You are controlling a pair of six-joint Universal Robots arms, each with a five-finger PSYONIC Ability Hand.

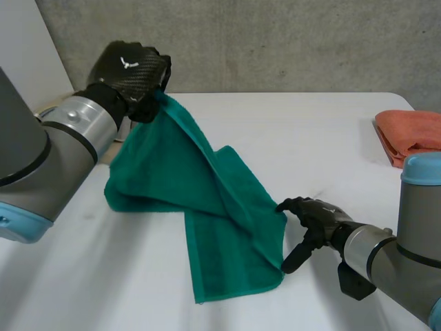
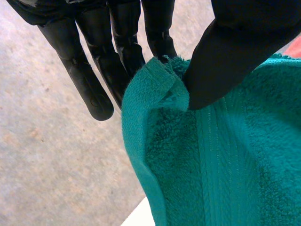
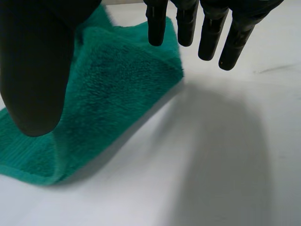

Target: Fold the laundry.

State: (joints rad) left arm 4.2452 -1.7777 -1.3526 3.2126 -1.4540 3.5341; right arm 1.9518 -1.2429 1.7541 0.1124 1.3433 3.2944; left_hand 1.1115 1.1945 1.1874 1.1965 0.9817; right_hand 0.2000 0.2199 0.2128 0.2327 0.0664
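No words, letters or numbers can be read in any of the views. The clearest sign is a small white mark (image 1: 126,63) on the shiny black back of the left hand (image 1: 138,77), in the upper left of the head view. It looks a bit like a tiny bird with its wings spread wide. It is only a shape, so it does not spell out a name.

My left hand (image 1: 131,69), at the upper left of the frame, is shiny black with a tiny white mark on its back. My left arm (image 1: 27,158) is fat and grey, with a silver ring and a light-blue cap. My right hand (image 1: 318,218), at the lower right, is black too.
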